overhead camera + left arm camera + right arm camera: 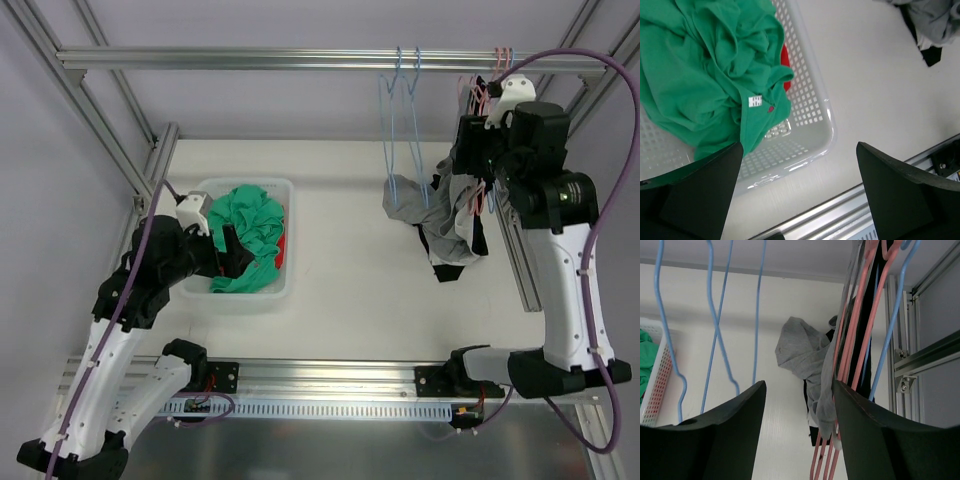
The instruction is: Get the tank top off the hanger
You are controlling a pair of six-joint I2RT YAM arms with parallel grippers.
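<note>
A grey tank top (445,220) hangs crumpled from the pink hangers (478,100) at the right end of the top rail, with black cloth (447,270) under it. In the right wrist view the grey top (807,352) drapes down the pink hangers (852,340), its strap lying against my right finger (875,440). My right gripper (800,440) is partly open and closing, raised at the hangers, its jaws apart with the pink hanger wires between them. My left gripper (800,200) is open and empty over the near corner of the white basket (815,125).
Empty blue hangers (405,110) hang left of the tank top, also in the right wrist view (715,325). The white basket (285,190) at the left holds green (250,225) and red clothes. Aluminium frame posts (525,270) stand to the right; a rail (330,375) runs along the near edge.
</note>
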